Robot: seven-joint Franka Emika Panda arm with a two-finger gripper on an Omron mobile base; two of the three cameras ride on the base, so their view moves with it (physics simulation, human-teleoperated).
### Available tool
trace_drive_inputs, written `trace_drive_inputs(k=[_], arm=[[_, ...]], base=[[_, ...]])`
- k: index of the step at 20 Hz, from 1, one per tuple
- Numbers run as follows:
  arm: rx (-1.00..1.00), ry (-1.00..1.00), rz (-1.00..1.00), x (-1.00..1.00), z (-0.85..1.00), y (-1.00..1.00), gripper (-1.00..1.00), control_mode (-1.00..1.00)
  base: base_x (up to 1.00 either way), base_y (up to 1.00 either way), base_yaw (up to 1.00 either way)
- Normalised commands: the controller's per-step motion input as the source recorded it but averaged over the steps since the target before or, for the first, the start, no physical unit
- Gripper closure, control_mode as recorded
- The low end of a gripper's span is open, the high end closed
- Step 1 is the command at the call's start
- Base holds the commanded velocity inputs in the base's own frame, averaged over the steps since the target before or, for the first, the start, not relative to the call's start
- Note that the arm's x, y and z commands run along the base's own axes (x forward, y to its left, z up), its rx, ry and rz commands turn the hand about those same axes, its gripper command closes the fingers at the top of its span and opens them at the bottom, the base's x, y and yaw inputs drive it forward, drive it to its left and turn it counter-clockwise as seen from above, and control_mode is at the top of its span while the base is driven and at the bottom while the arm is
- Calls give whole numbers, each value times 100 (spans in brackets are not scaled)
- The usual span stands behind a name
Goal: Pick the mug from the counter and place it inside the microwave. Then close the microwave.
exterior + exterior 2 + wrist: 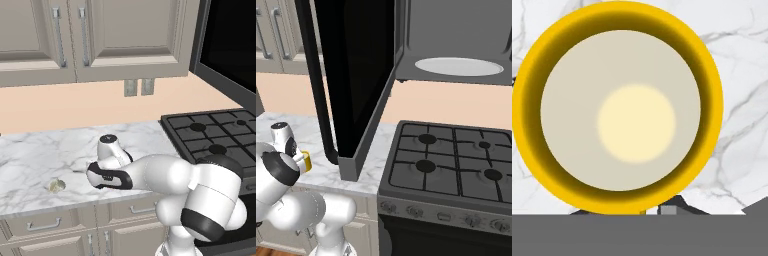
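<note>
The yellow mug stands upright on the white marble counter, seen straight down into its pale inside. My gripper is at the mug's near rim, one dark fingertip tight against its outer wall, jaws drawn in on the rim. In the right base view the mug peeks out beside my lowered hand. In the left base view my arm covers the mug on the counter. The microwave hangs open, its black door swung out and the white turntable showing.
A small pale lumpy object lies near the counter's front edge, left of my hand. The black gas stovetop sits under the microwave, to the right. The open door's lower corner hangs well above the counter. Beige wall cabinets hang above.
</note>
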Motion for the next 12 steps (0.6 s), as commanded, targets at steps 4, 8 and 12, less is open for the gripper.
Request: trace_drive_inputs(k=[4,8,12], arm=[[0,-2,0,0,0,0,100,-100],[0,-4,0,-1,1,-13,100,-100],[1,-11,8,-21,27,-27,100,-100]], base=[[0,0,0],[0,0,0],[0,0,0]])
